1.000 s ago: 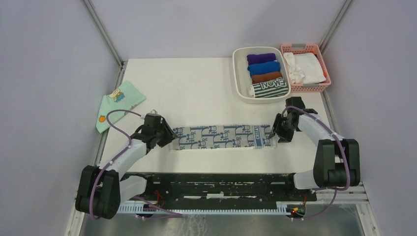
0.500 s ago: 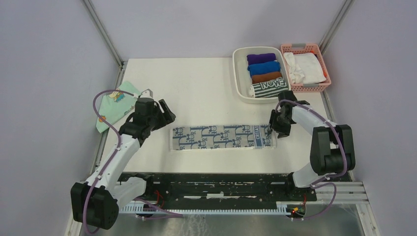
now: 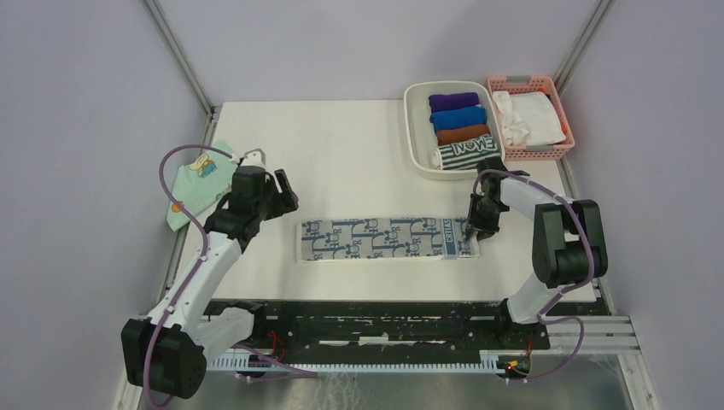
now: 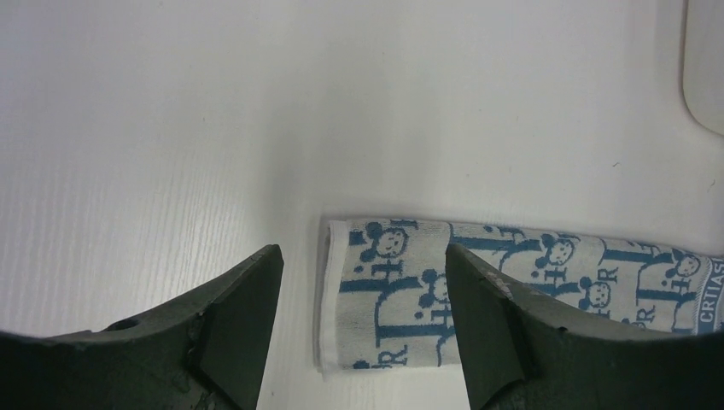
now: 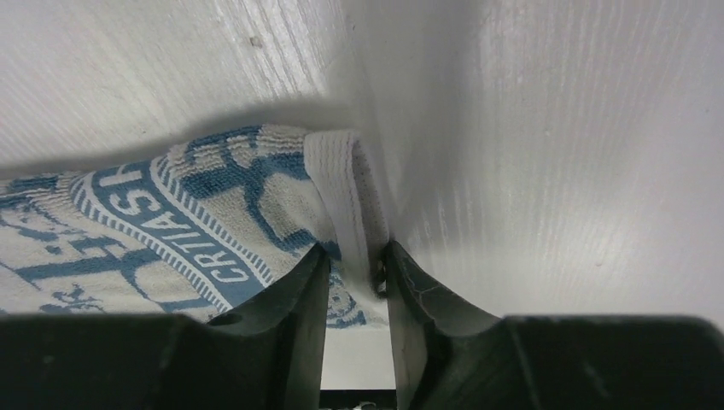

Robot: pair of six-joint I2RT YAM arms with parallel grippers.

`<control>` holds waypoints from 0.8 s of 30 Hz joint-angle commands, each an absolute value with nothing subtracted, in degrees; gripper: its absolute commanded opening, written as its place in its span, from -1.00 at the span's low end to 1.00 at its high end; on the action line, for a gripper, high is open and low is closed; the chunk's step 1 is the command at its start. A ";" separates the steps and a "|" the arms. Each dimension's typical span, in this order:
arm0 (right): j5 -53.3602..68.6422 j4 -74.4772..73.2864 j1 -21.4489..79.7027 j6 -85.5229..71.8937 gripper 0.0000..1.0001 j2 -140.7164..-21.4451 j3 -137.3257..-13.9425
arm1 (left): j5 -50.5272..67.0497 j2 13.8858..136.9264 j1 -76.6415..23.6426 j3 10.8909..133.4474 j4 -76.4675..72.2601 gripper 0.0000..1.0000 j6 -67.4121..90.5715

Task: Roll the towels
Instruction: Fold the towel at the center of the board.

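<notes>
lying as a long flat strip just near-side of the white tray [image 3: 416, 128], the blue-grey towel [image 3: 386, 238] runs left to right. the right gripper [image 3: 475, 227] pinches the white hem of its tray-side end, jaws narrow. the left gripper [image 3: 280, 192] hangs wide open off the other end.

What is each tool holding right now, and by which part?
Right tool pinches the blue patterned towel by its white end hem; left tool is open, empty.
</notes>
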State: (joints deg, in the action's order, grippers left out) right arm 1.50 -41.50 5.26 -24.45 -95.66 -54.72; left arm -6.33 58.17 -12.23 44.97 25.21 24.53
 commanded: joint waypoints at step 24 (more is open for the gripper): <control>-18.13 -52.01 4.04 -24.82 -0.99 -82.70 -64.71 | 13.88 65.30 -12.26 40.24 17.79 0.53 30.11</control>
